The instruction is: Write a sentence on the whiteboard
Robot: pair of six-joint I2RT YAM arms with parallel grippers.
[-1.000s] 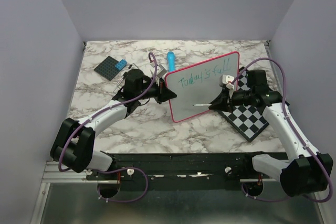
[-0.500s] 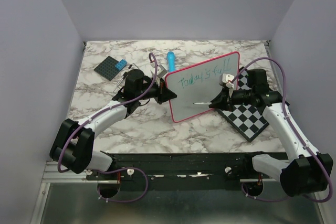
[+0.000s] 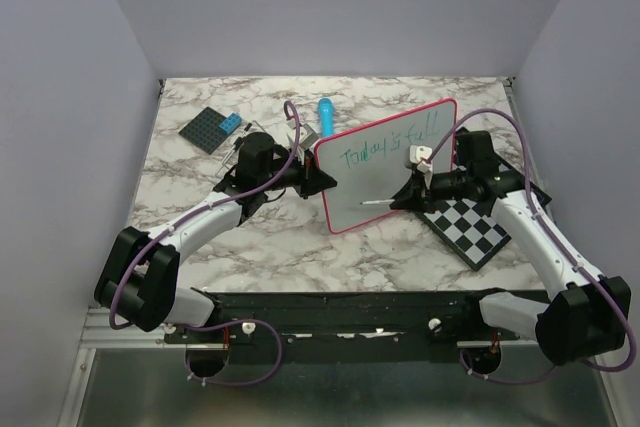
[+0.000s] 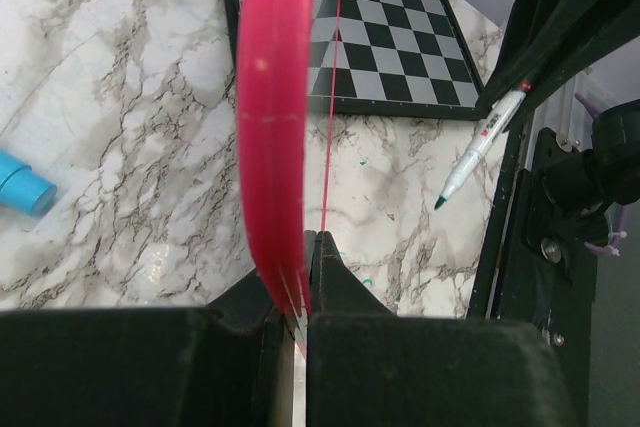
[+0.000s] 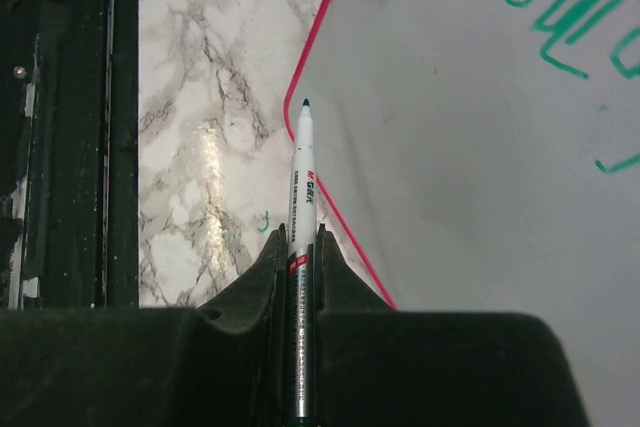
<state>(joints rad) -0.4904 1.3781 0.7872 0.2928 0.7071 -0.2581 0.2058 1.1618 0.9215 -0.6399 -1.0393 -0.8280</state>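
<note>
The whiteboard [image 3: 385,172] with its pink-red rim is tilted up off the table. My left gripper [image 3: 322,179] is shut on its left edge; the left wrist view shows the rim [image 4: 272,97] pinched in the gripper [image 4: 305,247]. The sentence [image 3: 390,142] is one green line reading about "Today's full"; part shows in the right wrist view [image 5: 570,17]. My right gripper [image 3: 405,197] is shut on a white marker [image 3: 380,200], also in the wrist view [image 5: 302,177]. Its green tip points at the board's blank lower left; contact cannot be told.
A black-and-white chessboard [image 3: 470,227] lies right of the whiteboard, partly under it. A light blue cylinder [image 3: 325,112], a small grey object [image 3: 300,134] and a dark baseplate with a blue brick [image 3: 212,129] lie at the back left.
My right gripper has moved a little to the left with the marker, its tip now further left over the board's lower part. The left gripper and the board have stayed still.
</note>
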